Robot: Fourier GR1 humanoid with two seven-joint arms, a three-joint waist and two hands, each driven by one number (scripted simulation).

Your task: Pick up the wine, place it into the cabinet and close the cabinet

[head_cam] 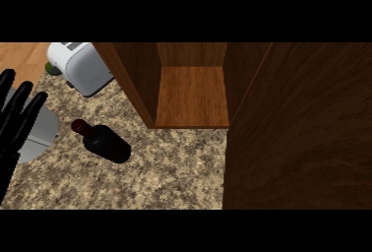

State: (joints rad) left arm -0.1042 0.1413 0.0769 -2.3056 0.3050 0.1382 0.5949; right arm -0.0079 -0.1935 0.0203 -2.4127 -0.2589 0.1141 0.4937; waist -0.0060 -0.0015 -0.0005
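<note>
The wine bottle (106,141), dark with a red cap, stands on the speckled stone counter (167,172) a little left of the middle. A wooden cabinet (190,93) stands behind it to the right, its inside shelf showing. The cabinet's open door (301,133) fills the right side of the view. At the left edge my left hand (16,118) rests open with straight fingers pointing up, apart from the bottle. My right hand does not show.
A white toaster (78,66) sits at the back left beside the cabinet's left wall. A grey round plate (40,133) lies under and behind my left hand. Wooden floor shows at the top left corner.
</note>
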